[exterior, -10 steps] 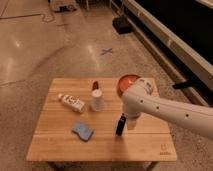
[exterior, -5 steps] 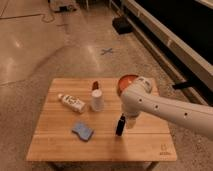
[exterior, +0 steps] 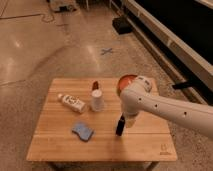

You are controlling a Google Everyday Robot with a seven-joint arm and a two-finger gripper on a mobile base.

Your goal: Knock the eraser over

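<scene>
Little has moved since 0.5 seconds ago: the white arm's rounded elbow has edged slightly left, while the tool (exterior: pixel 124 119) sits at the same spot. It hangs at the arm's lower end, low over the front half of the tabletop (exterior: pixel 142 146), and whether it is clenched or released cannot be told.

Touching it or just beside it, at its lower left, is the eraser (exterior: pixel 120 128), a slim dark block. Left of that, apart from it, a blue pad (exterior: pixel 82 131) lies flat. Farther back stand a white cup (exterior: pixel 97 101), a white bottle (exterior: pixel 72 103) on its side, a small reddish object (exterior: pixel 95 86) and an orange bowl (exterior: pixel 125 81), partly hidden by the arm.

The eraser appears to stand on end, long axis vertical, pointing up toward the tool; which end carries its pale strip cannot be made out. The step in hand seems to be the sideways push.

To do it well, contact should probably be high on the block, not at its base, so it tips instead of sliding. A short push toward the bare tabletop at the front or right looks safest, away from the blue pad and the white cup.
</scene>
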